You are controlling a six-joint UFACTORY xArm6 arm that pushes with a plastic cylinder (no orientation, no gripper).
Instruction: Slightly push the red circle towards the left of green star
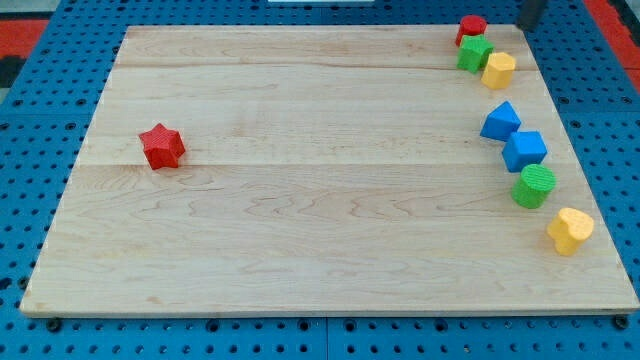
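The red circle [471, 27] sits at the view's top right, near the board's top edge. It touches the green star [475, 53], which lies just below it. A yellow block [498, 70] touches the green star's lower right. My rod enters at the view's top edge, and my tip [524, 22] is to the right of the red circle, a short gap away from it and not touching any block.
A red star [162, 146] lies alone at the view's left. Down the right side stand a blue triangle [500, 121], a blue cube [524, 150], a green circle [534, 186] and a yellow heart [569, 230]. The wooden board [300, 200] rests on a blue pegboard.
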